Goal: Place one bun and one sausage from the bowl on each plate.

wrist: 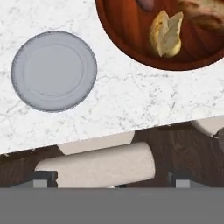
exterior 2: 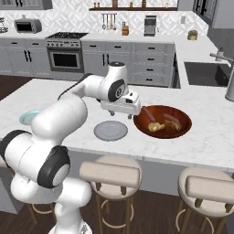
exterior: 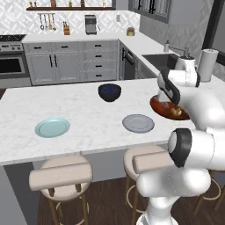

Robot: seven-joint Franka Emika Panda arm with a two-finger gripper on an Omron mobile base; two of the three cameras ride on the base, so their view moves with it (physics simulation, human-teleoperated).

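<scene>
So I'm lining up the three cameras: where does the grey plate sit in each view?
Left base view: grey plate, right of centre.
Right base view: left of centre.
Hand view: upper left.
Shared landmark: the reddish-brown bowl beside it.

Even, shadowless, slightly soft rendering

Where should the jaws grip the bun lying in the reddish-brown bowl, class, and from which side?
Probably from above, jaws across the narrower width of the bun. It lies low inside the bowl, whose raised rim blocks a sideways approach.
</scene>
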